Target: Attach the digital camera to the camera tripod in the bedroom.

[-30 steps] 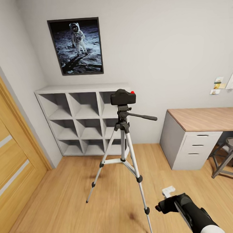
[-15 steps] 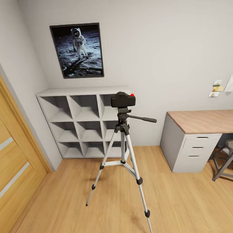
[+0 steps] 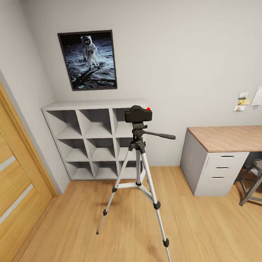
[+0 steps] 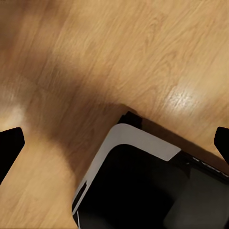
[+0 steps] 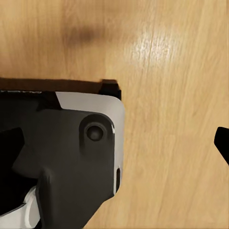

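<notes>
The digital camera point(image 3: 138, 114), black with a red button point(image 3: 148, 109) on top, sits on the head of the camera tripod point(image 3: 139, 173). The tripod stands on the bedroom's wood floor in the middle of the head view, legs spread, its pan handle point(image 3: 162, 136) pointing right. My left gripper point(image 4: 114, 145) is open above the floor and my own base, its black fingertips point(image 4: 9, 148) far apart with nothing between them. My right gripper point(image 5: 117, 148) is likewise open and empty over the floor, one fingertip point(image 5: 223, 143) at the frame's edge.
A white cube shelf point(image 3: 93, 138) stands behind the tripod under the astronaut picture point(image 3: 88, 60). The wooden door point(image 3: 13, 191) is at the left. A desk point(image 3: 231, 137) with drawers and a stool point(image 3: 260, 178) are at the right. My white and black base point(image 4: 138, 143) lies under both wrists.
My right arm, seen at the lower right a second ago, has dropped out of the head view. The head view has tilted up a little. Camera and tripod have not moved.
</notes>
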You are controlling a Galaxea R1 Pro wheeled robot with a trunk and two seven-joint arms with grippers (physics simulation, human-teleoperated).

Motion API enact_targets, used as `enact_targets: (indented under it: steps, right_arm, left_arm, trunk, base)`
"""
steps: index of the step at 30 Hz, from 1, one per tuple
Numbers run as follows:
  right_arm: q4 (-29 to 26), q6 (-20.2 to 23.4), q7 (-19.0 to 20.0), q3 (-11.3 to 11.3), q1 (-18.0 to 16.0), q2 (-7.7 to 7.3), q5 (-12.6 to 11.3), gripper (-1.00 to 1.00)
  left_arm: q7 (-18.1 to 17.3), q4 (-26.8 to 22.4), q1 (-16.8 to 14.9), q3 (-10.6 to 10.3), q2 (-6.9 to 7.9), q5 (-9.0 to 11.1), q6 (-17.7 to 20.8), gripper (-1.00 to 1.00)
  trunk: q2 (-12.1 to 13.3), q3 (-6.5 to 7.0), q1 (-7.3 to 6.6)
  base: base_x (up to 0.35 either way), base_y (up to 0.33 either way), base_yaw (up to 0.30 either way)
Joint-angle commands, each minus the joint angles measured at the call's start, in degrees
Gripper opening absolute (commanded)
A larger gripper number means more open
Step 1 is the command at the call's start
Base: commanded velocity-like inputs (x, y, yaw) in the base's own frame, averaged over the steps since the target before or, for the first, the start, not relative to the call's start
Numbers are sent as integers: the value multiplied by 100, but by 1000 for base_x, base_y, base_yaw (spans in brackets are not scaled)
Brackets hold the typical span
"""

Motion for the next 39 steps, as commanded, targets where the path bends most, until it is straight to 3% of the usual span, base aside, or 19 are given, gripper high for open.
enact_targets:
  steps: [1, 7, 8, 10, 12, 18, 27, 39]
  right_arm:
    - [8, -2, 0, 13, -7, -9, -17, 100]
    - [8, -8, -75, 22, 27, 33, -39, 100]
    - [8, -78, -108, 25, 274, 49, -42, 100]
    - [8, -188, -119, 27, 421, 56, -34, 100]
    - [8, -769, -308, 34, 830, 122, -26, 100]
    - [8, -1329, -883, 38, 1174, 315, -22, 100]
    - [8, -1410, -1053, 39, 1248, 360, -29, 100]
    - [14, -1406, -1078, 39, 1252, 366, -30, 100]
  left_arm:
    - [13, 0, -6, -48, -6, 40, 24, 100]
    - [-5, -7, -6, -47, -84, 28, 24, 100]
    - [-31, -3, 0, -42, -117, 36, 24, 100]
    - [-36, -1, 40, -41, -143, 38, 20, 100]
    - [-47, -3, 330, -44, -213, 20, -79, 100]
    - [-61, 0, 655, -48, -243, 0, -390, 100]
    - [-70, 1, 876, -56, -273, -47, -466, 100]
    - [-56, -20, 931, -70, -249, -49, -732, 100]
  trunk:
    - [-13, -11, 4]
    - [-13, -9, 4]
    - [-13, -9, 4]
    - [-13, -9, 4]
    - [-13, -9, 4]
    - [-13, -9, 4]
    - [-13, 7, 4]
    - [-13, 107, 4]
  base:
    - [0, 0, 0]
    - [0, 0, 0]
    - [0, 0, 0]
    - [0, 0, 0]
    - [0, 0, 0]
    - [0, 0, 0]
    - [0, 0, 0]
    - [0, 0, 0]
